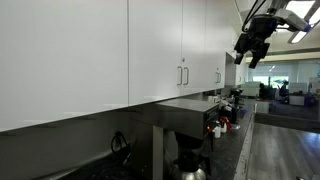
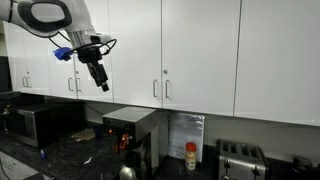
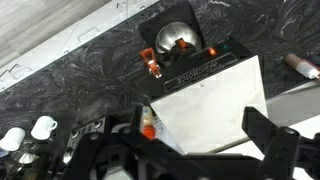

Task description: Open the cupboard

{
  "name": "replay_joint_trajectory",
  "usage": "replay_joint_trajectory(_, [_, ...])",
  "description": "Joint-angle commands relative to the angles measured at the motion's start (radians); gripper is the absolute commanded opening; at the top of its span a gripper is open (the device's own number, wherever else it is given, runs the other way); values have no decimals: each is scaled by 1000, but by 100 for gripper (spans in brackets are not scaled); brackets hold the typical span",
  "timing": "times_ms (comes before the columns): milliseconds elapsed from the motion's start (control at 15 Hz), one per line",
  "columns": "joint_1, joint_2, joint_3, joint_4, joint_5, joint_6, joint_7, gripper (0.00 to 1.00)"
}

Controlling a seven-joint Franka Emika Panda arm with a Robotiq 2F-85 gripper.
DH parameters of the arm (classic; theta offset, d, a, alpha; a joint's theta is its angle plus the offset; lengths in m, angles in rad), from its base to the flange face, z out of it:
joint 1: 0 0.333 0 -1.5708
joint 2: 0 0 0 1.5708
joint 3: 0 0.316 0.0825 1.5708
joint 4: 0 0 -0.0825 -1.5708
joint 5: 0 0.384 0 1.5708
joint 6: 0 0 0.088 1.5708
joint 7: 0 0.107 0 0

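As the gripper (image 2: 102, 86) hovers, the cupboard (image 2: 88, 97) sits behind.

A dark marbled counter (image 3: 95, 80) carries a microwave (image 2: 38, 122), a boxy coffee machine (image 2: 130, 128), a toaster (image 2: 240, 160), a yellow jar (image 2: 191, 156) and white cups (image 3: 42, 127).

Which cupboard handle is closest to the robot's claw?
The handle right beside the gripper, the gripper-side one of its pair; the other pairs sit farther along the cupboards.

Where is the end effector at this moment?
In an exterior view the end effector hangs in front of the white cupboard doors, toward the picture's left of the paired silver handles and above the steel appliance on the counter.
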Motion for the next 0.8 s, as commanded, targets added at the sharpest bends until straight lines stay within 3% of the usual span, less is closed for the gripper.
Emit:
replay_joint_trajectory(0, [-19,156,-20,82,-33,82,-47,100])
replay_joint_trajectory(733, [-8,493,-34,302,-44,300,-87,100])
